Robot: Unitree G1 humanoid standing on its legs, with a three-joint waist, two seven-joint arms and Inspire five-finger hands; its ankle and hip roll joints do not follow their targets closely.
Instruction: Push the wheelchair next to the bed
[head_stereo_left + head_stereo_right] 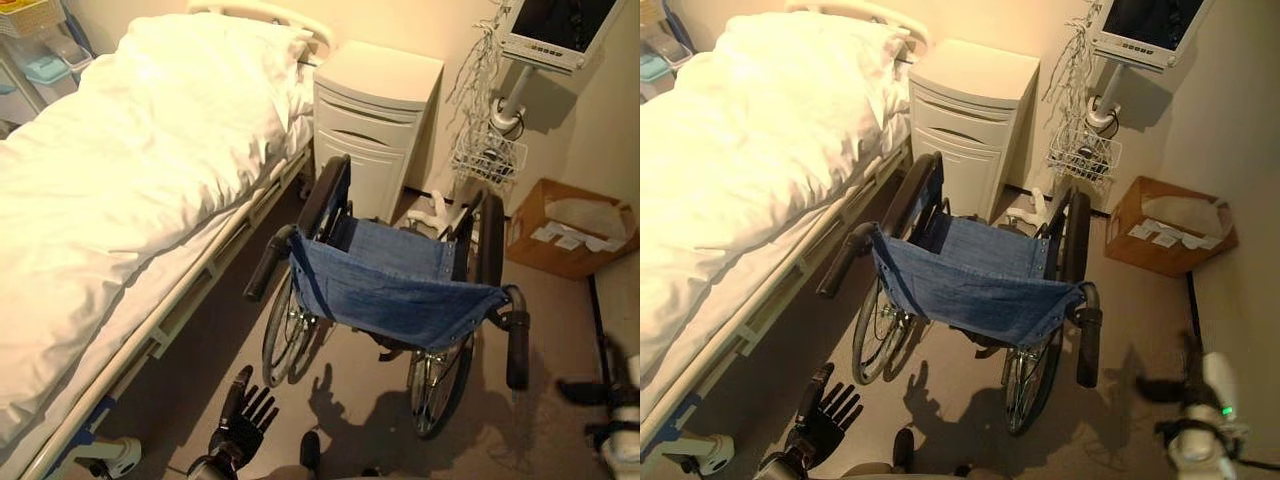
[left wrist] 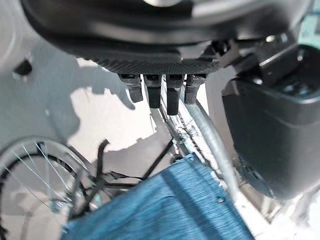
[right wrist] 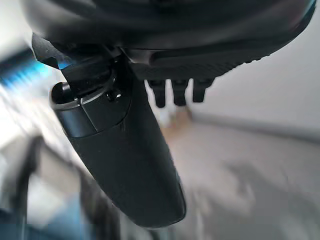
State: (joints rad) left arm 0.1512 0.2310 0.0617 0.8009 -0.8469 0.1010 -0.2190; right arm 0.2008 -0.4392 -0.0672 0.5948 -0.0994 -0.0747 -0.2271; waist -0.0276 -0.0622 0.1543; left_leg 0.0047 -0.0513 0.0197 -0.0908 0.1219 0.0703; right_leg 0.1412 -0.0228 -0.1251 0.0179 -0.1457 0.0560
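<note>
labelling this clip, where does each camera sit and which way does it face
Left eye, right eye: on the head, looking down at the wheelchair beside the bed; left hand low, open.
Left wrist: along its fingers, toward the wheelchair's blue seat, shared with the eye views.
Right wrist: along the right hand, floor beyond.

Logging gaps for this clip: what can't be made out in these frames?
- Right hand: blurred at the eye views' right edge, so its fingers cannot be read there.
- Wheelchair seat and footrests: hidden behind the blue backrest.
- Gap between wheelchair and bed: the chair's far side blocks it.
- Left hand: wrist cut off by the bottom edge; fingers straight, touching nothing.
</note>
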